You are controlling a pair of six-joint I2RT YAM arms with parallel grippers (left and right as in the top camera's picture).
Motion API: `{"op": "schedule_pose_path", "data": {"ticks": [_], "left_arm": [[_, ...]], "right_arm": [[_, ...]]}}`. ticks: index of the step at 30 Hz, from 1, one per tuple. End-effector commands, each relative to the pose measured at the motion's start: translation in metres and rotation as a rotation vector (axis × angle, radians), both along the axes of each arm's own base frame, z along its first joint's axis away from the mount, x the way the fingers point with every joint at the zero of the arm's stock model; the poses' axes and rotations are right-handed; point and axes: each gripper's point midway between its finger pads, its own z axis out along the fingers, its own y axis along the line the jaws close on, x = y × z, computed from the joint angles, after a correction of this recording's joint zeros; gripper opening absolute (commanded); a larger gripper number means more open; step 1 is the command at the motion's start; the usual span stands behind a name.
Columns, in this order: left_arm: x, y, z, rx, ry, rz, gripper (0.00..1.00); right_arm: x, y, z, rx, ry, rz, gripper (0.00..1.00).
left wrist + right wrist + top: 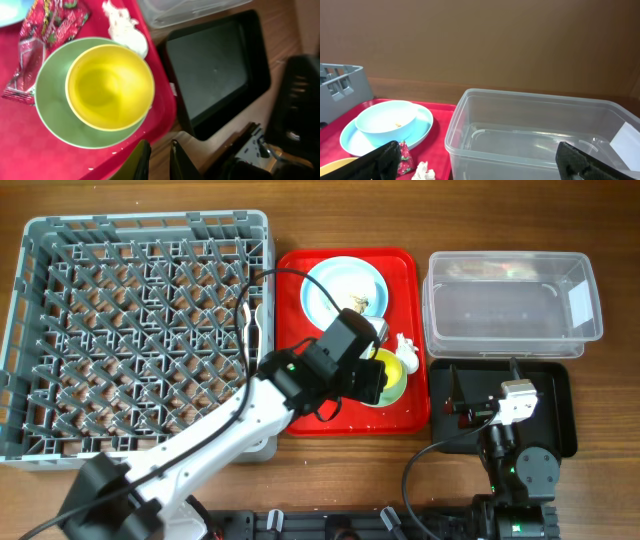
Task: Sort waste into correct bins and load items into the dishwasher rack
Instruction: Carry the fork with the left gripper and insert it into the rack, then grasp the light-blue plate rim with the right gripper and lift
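A red tray [294, 395] lies on a wooden table [610, 220], centre of the scene, between a grey crate on its left and a clear tub and black tray on its right. A brown wall [485, 40] stands beyond the table's far edge.

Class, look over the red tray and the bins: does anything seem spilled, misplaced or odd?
Yes. A red wrapper and a crumpled tissue lie loose on the red tray beside the yellow cup, not in either bin. The rack holds no dishes.

A wooden table [610, 220] meets what looks like a plain brown wall [480, 40].
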Motion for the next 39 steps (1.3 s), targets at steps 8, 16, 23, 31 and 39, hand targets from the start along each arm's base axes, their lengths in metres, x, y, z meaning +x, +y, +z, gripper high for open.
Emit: {"op": "schedule_pose_path", "data": {"ticks": [8, 16, 23, 31, 39], "left_arm": [[0.035, 0.010, -0.013, 0.088, -0.101, 0.109, 0.19], [0.075, 0.123, 0.030, 0.137, -0.113, 0.427, 0.32], [0.071, 0.205, 0.107, -0.074, -0.162, 0.616, 1.00], [0.058, 0.235, 0.102, 0.000, -0.141, 0.701, 1.00], [0.058, 0.235, 0.101, 0.001, -0.141, 0.701, 1.00]], "right_arm": [[0.000, 0.000, 0.002, -0.002, -0.009, 0.002, 0.99], [0.000, 0.000, 0.002, -0.002, -0.009, 0.002, 1.00], [0.000, 0.000, 0.002, -0.002, -0.009, 0.002, 1.00], [0.000, 0.000, 0.002, -0.002, -0.009, 0.002, 1.00], [-0.009, 0.023, 0.051, 0.031, -0.193, 0.143, 1.00]]}}
